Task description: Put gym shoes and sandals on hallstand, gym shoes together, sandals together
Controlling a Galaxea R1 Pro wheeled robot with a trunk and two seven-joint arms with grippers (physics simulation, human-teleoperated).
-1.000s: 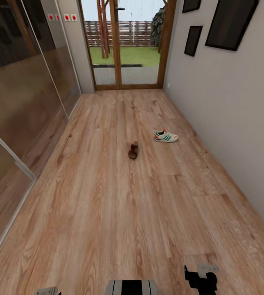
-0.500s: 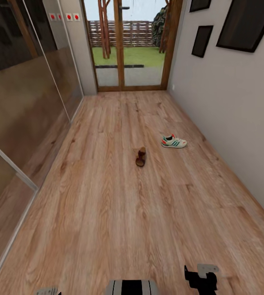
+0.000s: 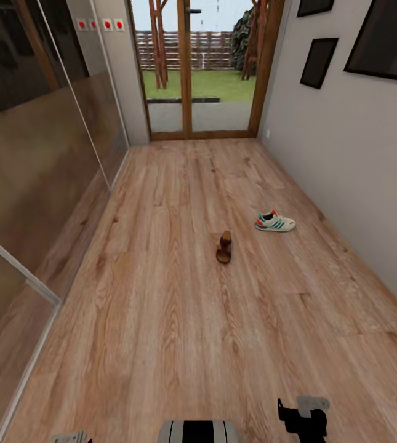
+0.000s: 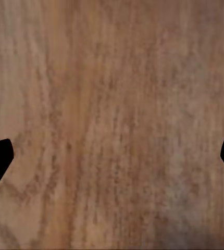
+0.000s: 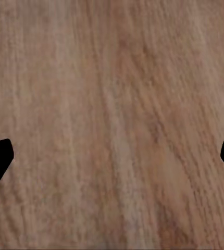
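In the head view, one sandal (image 3: 224, 247) is seen lying on the corridor floor (image 3: 161, 320), with one gym shoe (image 3: 275, 222) near it, closer to the right wall (image 3: 358, 184). In each wrist view, the left end effector (image 4: 112, 161) and right end effector (image 5: 112, 161) are seen spread wide, empty, above bare planks.

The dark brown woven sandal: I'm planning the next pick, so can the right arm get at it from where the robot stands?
Probably not yet. The dark brown woven sandal lies well ahead on the wood-plank floor, far from the right pincer; nothing blocks the way.
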